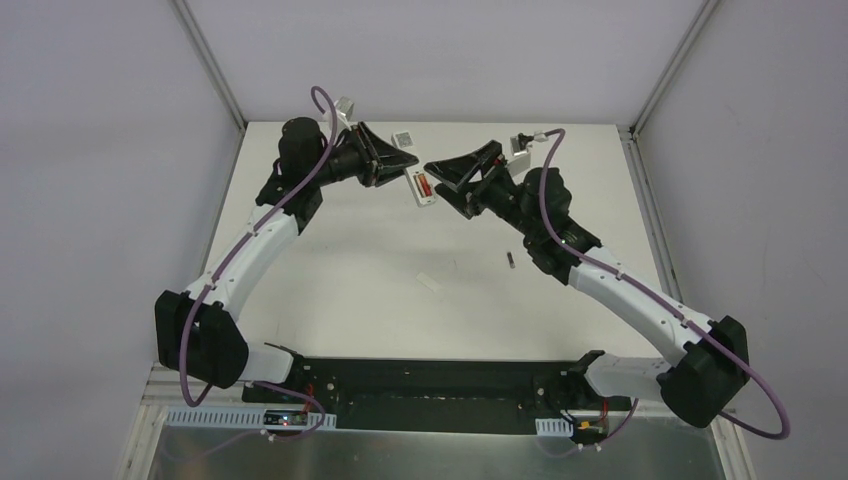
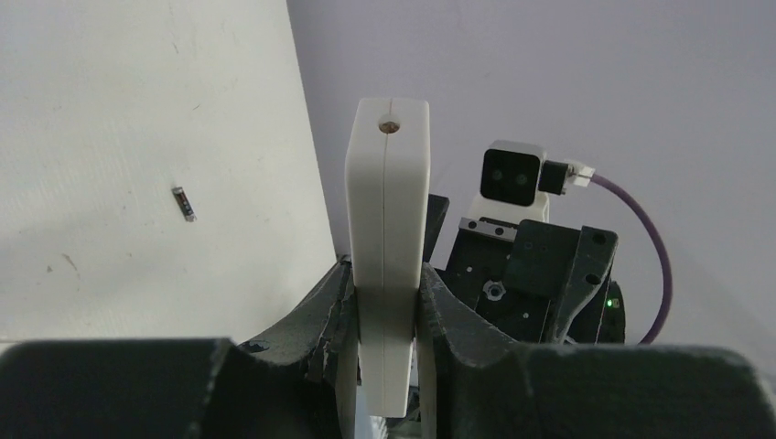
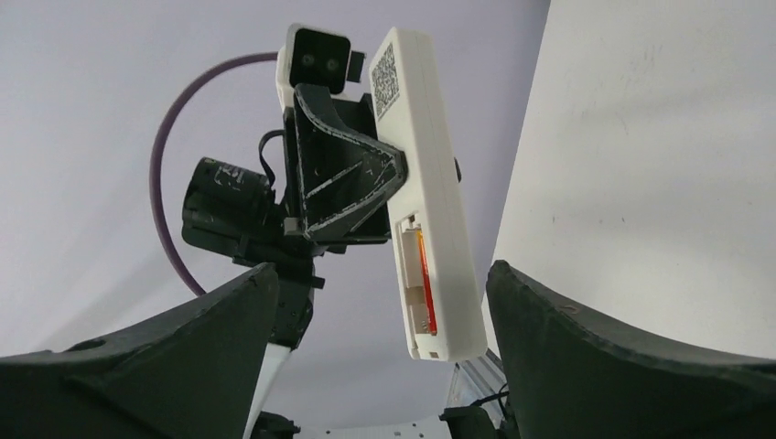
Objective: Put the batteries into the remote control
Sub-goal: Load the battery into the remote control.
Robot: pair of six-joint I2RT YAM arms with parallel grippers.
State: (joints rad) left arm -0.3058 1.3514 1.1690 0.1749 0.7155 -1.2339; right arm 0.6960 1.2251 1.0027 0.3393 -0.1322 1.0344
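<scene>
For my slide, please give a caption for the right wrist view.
The left gripper holds the remote control, a red-orange battery in its open compartment, before the open right gripper.

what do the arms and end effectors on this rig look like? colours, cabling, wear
The left arm and right arm match: white links with black joint housings. A purple cable loops along each to a small white wrist camera. The left end effector and right end effector are black, with triangular fingers scuffed pale at the edges.
</scene>
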